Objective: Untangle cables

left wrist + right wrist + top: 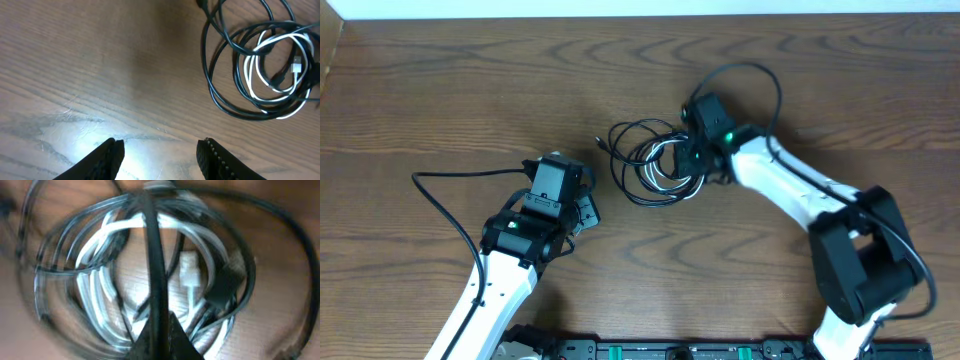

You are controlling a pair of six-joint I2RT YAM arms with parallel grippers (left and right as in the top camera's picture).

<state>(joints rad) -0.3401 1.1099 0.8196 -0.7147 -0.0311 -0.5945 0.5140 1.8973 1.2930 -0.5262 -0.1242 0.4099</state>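
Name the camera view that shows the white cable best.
Left wrist: the white cable is sharp, its loops and plug traceable among the black cables. Overhead shows it small and half buried among the black ones. Right wrist shows it close but blurred.

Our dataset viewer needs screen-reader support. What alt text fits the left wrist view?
A tangled bundle of black and white cables lies on the wooden table at upper right, apart from the left gripper, whose jaws stand open and empty at the bottom edge.

right gripper (pixel 146 205) pressed closed, over coiled cables (pixel 100 245) (blurred); white plug (pixel 192 280)
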